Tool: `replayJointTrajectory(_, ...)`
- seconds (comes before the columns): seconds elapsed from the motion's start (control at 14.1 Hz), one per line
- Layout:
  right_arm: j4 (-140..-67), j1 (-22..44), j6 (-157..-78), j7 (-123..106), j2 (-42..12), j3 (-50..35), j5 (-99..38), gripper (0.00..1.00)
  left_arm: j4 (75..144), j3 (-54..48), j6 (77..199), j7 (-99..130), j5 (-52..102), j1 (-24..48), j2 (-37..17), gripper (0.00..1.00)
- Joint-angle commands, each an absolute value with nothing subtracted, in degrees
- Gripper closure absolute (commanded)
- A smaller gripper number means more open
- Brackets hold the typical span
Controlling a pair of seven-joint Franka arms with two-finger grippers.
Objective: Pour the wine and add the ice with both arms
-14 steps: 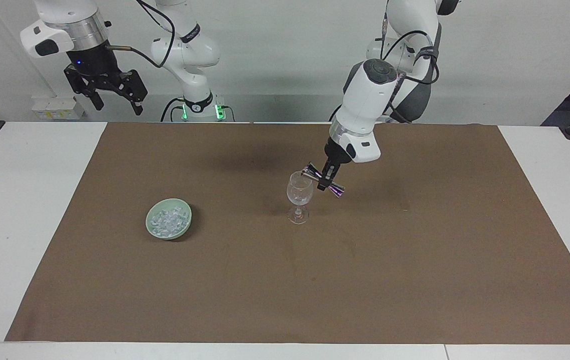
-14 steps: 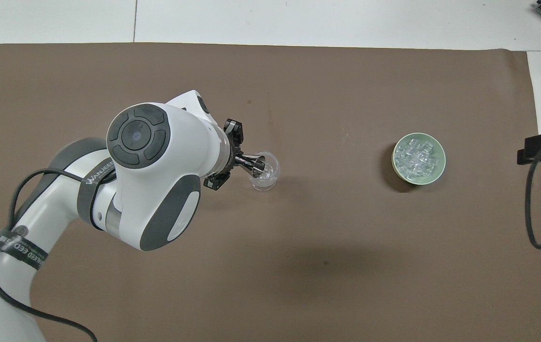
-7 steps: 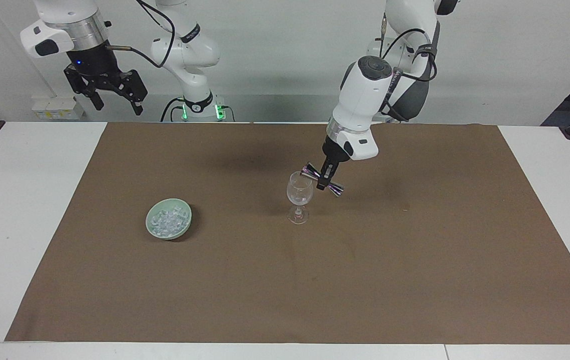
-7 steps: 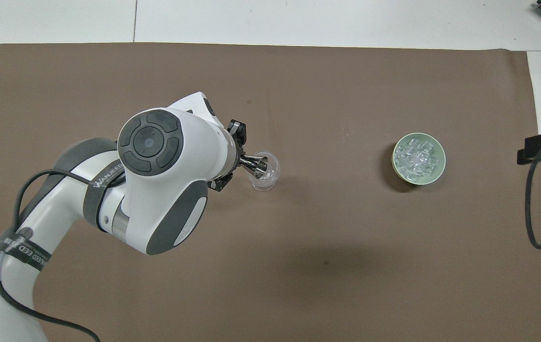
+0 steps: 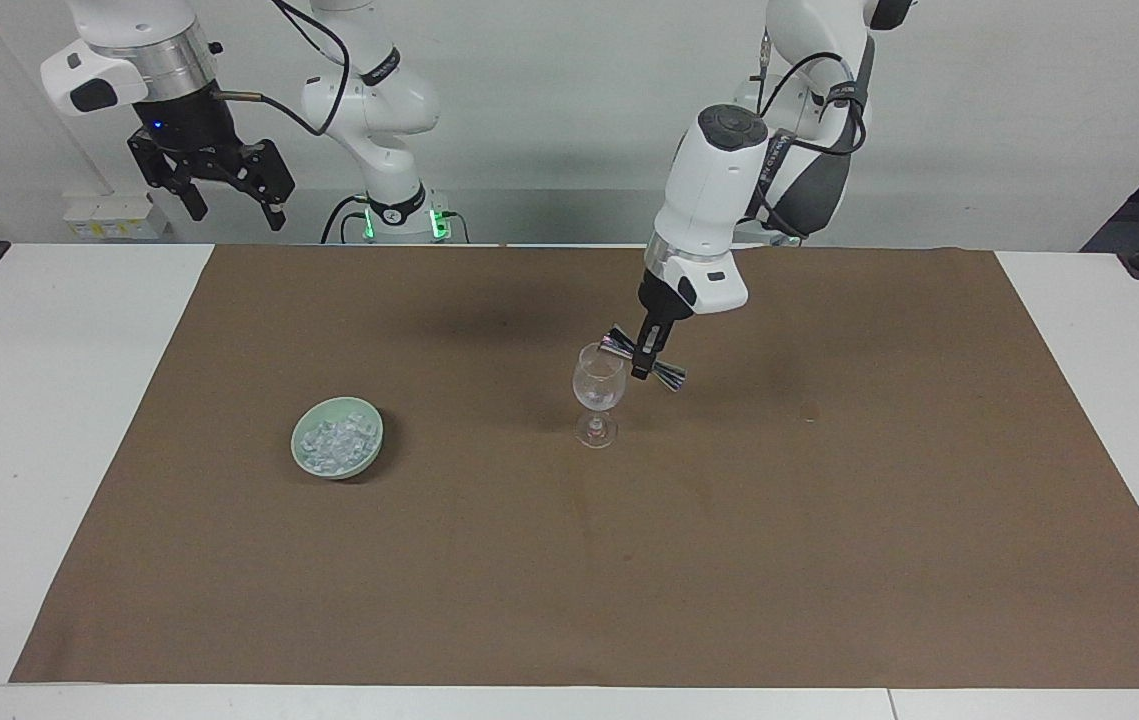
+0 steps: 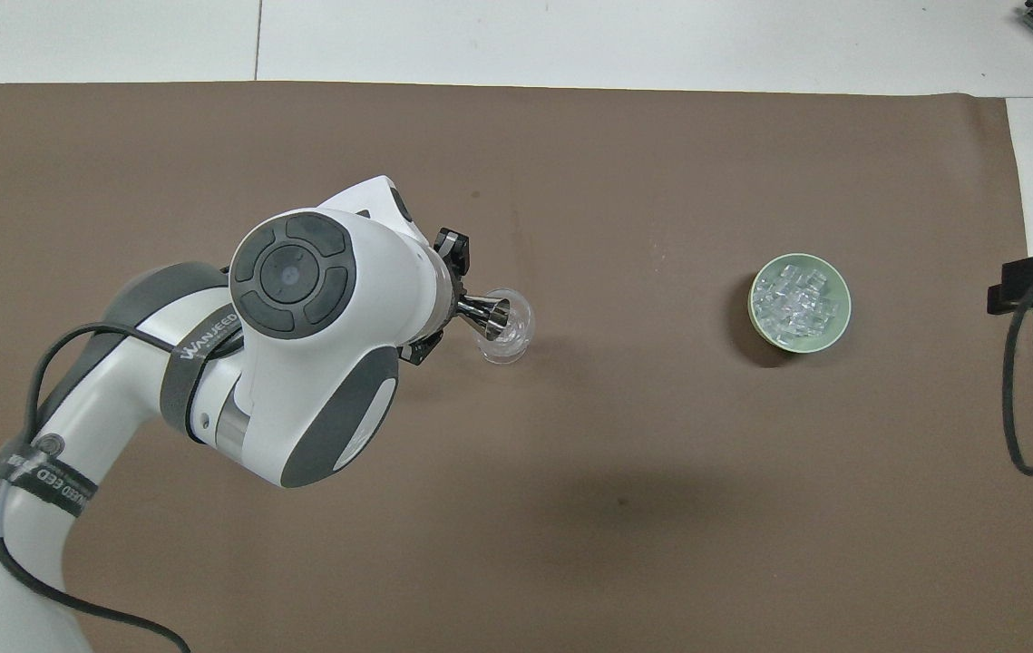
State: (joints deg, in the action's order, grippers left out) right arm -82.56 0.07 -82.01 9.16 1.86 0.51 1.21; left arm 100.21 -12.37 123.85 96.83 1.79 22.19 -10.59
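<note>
Ice (image 5: 336, 440), a heap of small clear chunks, fills a pale green bowl (image 5: 301, 456) that sits on the brown mat (image 5: 829, 550), well apart from the left gripper (image 5: 642, 362) and toward the right arm's end of the table. Nothing touches the bowl. The left gripper is clamped on the narrow waist of a shiny double-cone jigger (image 5: 618, 346) and hangs over the mat just beside the stemmed glass (image 5: 597, 385). The jigger lies tilted, almost on its side. One mouth, the one reaching out from the gripper toward the glass, sits at the glass rim; in the overhead view that mouth (image 6: 496, 313) overlaps the rim of the glass (image 6: 516, 328). The jigger's second cone sticks out from the gripper toward the left arm's end of the table and sits slightly lower. The glass stands upright on the mat, directly below and beside the gripper; its bowl looks clear, and any liquid level inside cannot be made out. The left arm (image 5: 709, 190) reaches down from its base to this spot. The right gripper (image 5: 229, 195) waits high up at the right arm's end of the table, well apart from the bowl, fingers spread wide and holding nothing.
</note>
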Motion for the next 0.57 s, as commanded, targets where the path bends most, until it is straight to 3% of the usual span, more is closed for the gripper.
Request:
replayJointTrajectory(0.0, -84.11, -0.44, -82.00, 8.35, 3.25, 0.26, 0.53, 0.00, 100.19, -11.43, 122.96, 98.44, 0.09, 23.82, -9.76, 1.00)
replayJointTrajectory(0.5, -84.11, -0.44, -82.00, 8.35, 3.25, 0.35, 0.53, 0.00, 99.67, -11.43, 122.52, 99.05, -2.02, 24.34, -9.76, 1.00)
